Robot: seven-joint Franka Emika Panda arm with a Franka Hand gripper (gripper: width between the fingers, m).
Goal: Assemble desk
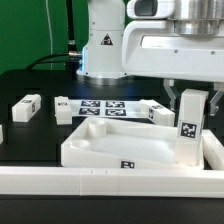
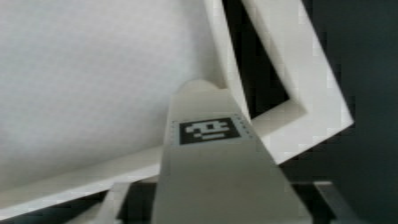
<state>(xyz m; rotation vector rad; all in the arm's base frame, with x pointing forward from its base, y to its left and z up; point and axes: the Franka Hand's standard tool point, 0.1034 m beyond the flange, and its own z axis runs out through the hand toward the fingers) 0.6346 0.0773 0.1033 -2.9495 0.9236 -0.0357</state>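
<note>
Exterior view puts the end effector (image 1: 192, 104) at that view's right, its two fingers closed on the upper part of a leg (image 1: 188, 135), which hangs upright with its tag facing the camera. I judge that the leg is kept vertical so its lower end can go straight down into a corner socket of the top (image 1: 100, 150). The leg's foot is at the top's near corner on the exterior view's right. Whether it is seated or just above the socket I cannot tell. The wrist view looks down the leg (image 2: 214, 150) to where its far end meets a corner of the top (image 2: 89, 80), which fits that reading.

The top lies flat on the dark surface (image 1: 30, 135), rim up, between the marker board (image 1: 100, 106) behind and the rail (image 1: 60, 182) in front. The rail probably serves as a stop against sliding. The top is white and tray-like, with a raised rim, a small tag on its near wall and what looks like a round socket in a far corner. Spare legs (image 1: 25, 107) lie loose on the surface behind it, well apart from the end effector.
</note>
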